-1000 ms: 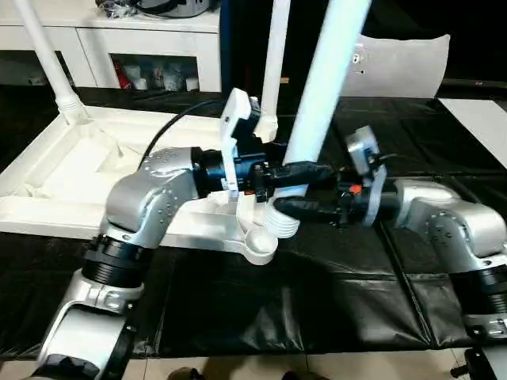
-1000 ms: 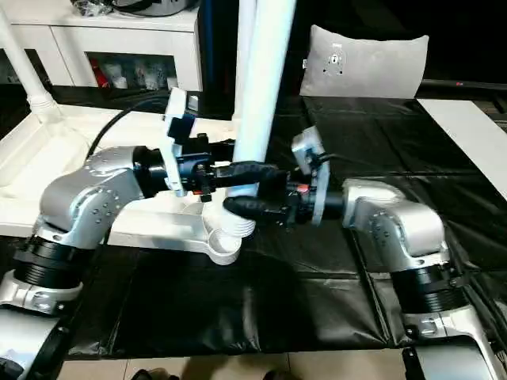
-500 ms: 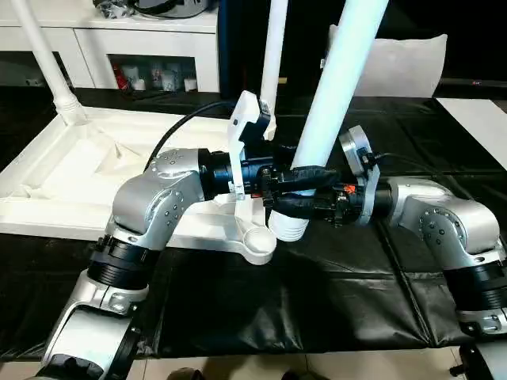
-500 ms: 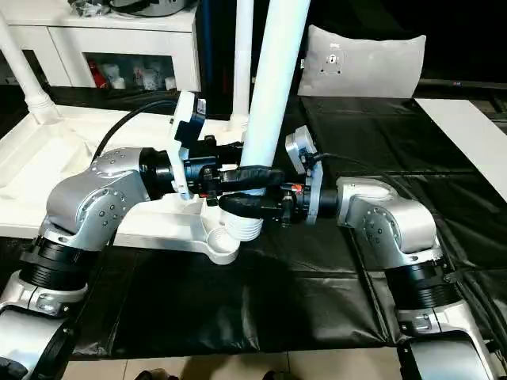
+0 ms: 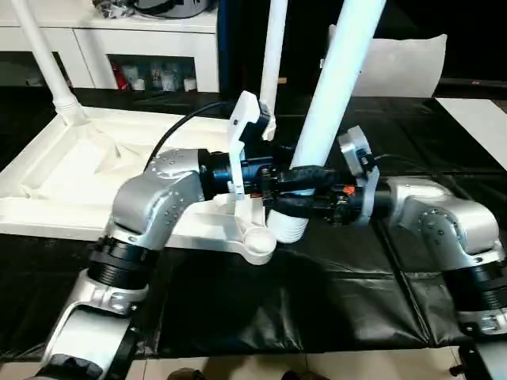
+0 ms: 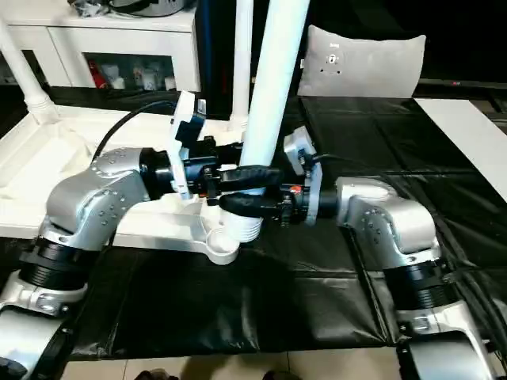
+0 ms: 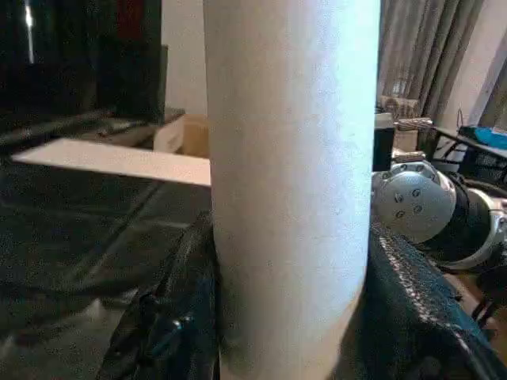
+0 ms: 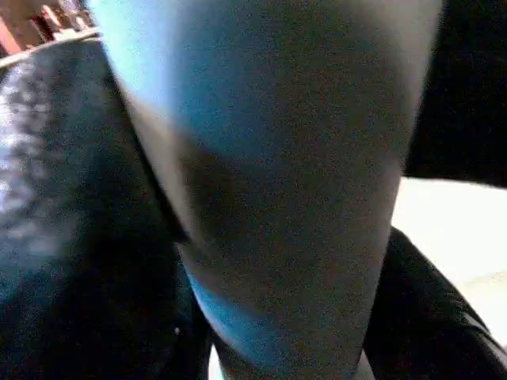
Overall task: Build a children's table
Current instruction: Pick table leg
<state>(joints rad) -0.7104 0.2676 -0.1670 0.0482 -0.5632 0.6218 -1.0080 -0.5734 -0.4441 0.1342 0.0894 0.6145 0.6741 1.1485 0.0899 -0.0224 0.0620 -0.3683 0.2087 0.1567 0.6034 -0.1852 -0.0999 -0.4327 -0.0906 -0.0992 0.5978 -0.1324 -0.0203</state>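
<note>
black matting [image 5: 261, 309] is covering the work surface, and the upturned white tabletop [image 5: 71, 178] is lying on it with two legs already standing in its far corners. both grippers are clamping the third tube leg [image 6: 268, 95]: left gripper [image 6: 238, 176] from one side, right gripper [image 6: 245, 204] just below it. the ribbed flared end [image 5: 287, 226] is hovering beside the near corner socket [image 5: 257, 241], not over it. the leg is leaning, so pushing down now is risking a jammed rim or the tabletop skidding away.
</note>
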